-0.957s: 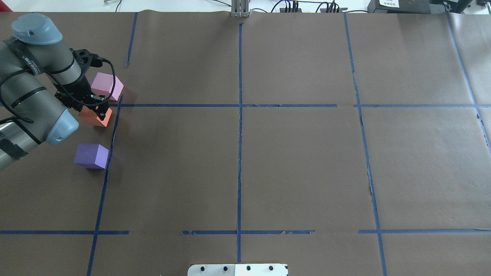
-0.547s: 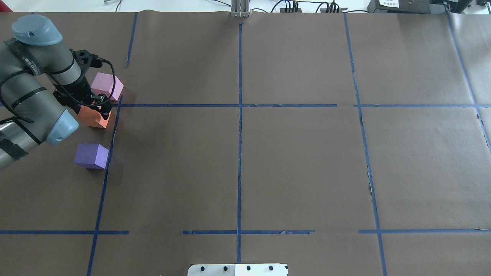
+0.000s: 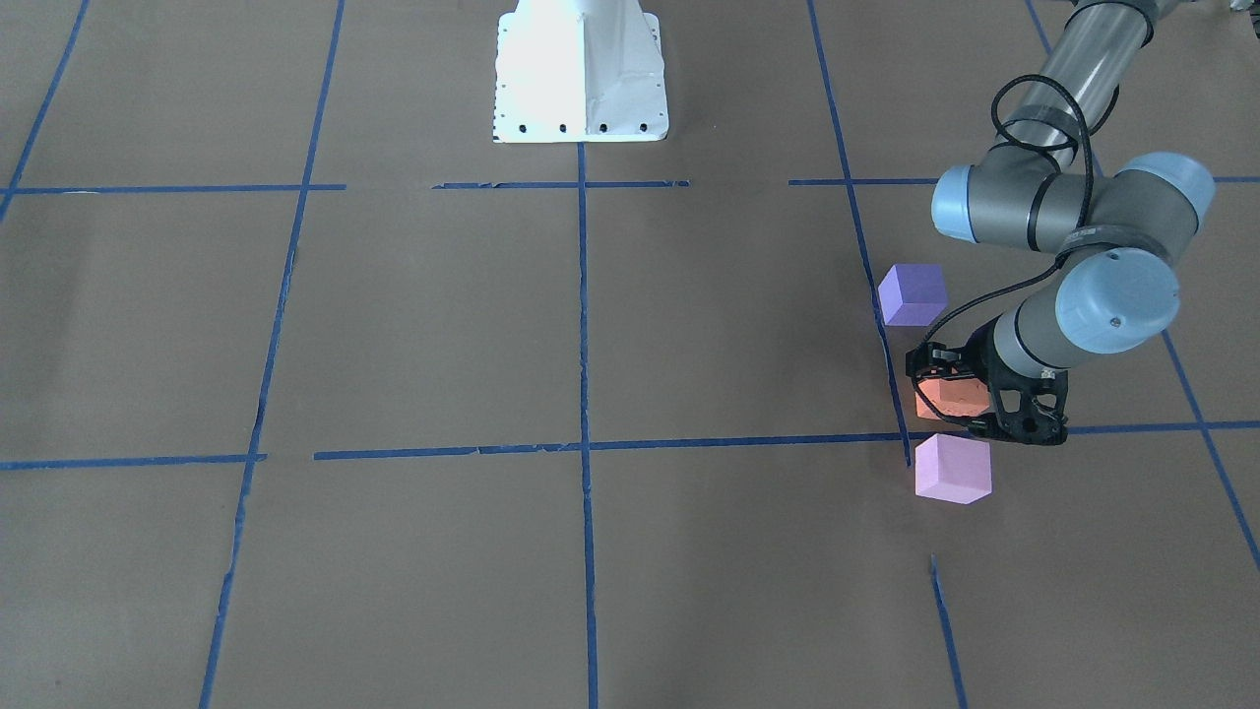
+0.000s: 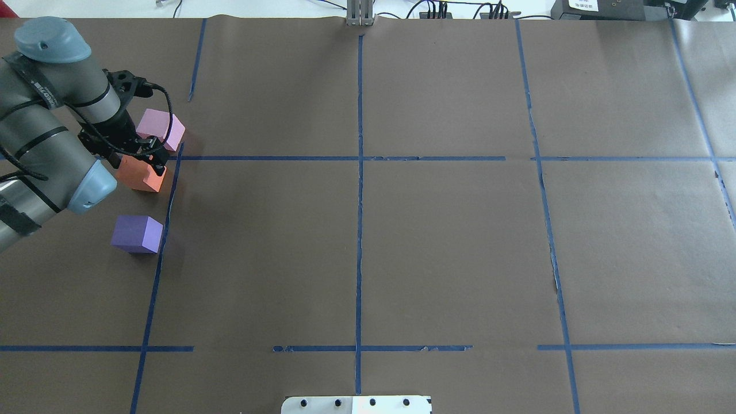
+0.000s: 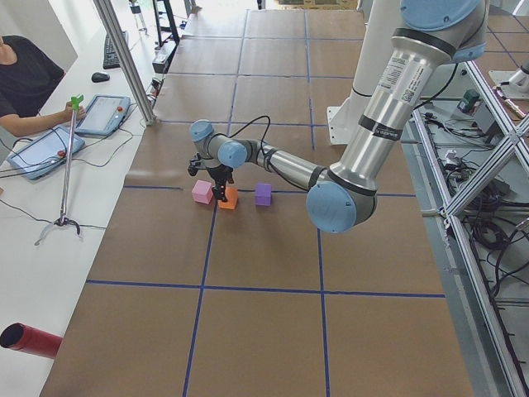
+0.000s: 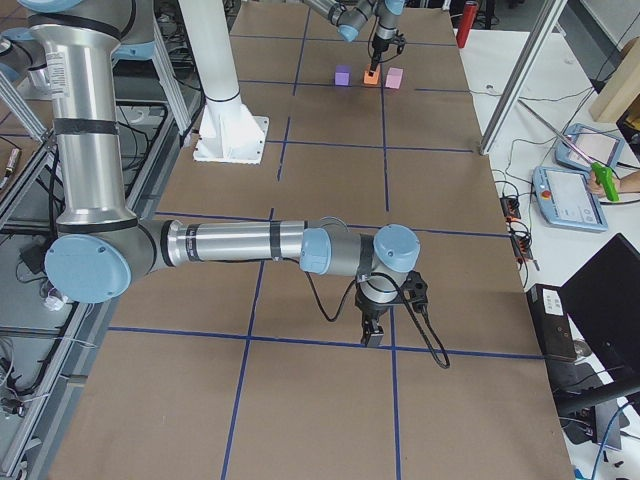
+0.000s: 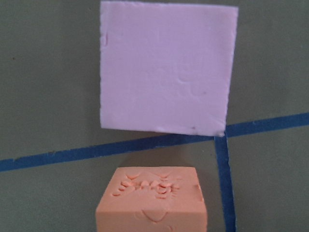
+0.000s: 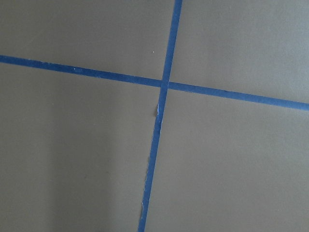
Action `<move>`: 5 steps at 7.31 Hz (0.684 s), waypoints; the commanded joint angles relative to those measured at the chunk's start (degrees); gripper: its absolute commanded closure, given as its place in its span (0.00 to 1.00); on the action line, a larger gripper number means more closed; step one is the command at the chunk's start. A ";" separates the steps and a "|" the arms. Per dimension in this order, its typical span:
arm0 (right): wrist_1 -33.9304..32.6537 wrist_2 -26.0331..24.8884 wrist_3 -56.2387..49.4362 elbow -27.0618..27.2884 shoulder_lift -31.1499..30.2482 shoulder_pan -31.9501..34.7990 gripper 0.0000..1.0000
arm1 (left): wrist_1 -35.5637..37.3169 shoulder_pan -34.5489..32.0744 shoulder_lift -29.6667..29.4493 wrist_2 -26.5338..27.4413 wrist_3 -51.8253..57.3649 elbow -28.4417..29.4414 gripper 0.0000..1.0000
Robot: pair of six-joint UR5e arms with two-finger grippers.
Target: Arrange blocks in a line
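Three blocks stand in a row at the table's left edge: the pale pink block (image 4: 161,127) farthest, the orange block (image 4: 138,175) in the middle, the violet-blue block (image 4: 137,233) nearest. My left gripper (image 4: 154,163) hovers over the orange block's far right corner, open and holding nothing. In the left wrist view the orange block's dented top (image 7: 152,203) sits below the pink block (image 7: 166,67), and no fingers show. My right gripper (image 6: 372,338) hangs low over a tape crossing far from the blocks. I cannot tell whether it is open.
Blue tape lines (image 4: 359,172) divide the brown paper into squares. The white robot base plate (image 3: 581,69) stands at the near middle edge. A person with tablets (image 5: 33,83) sits at the table's far side.
My left gripper has risen and drawn back a little from the orange block. All three blocks stay where they were.
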 commanded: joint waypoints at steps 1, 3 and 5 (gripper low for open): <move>0.00 0.00 -0.05 -0.02 0.00 0.00 0.00 | 4.94 -5.21 0.10 -0.49 0.26 -4.16 0.00; 0.00 0.00 0.03 -0.02 0.00 0.00 0.00 | 13.62 -12.23 0.10 -0.57 7.52 -9.52 0.00; 0.00 0.00 -0.05 -0.02 0.00 0.00 0.00 | 17.25 -18.84 1.50 -0.58 14.48 -10.43 0.00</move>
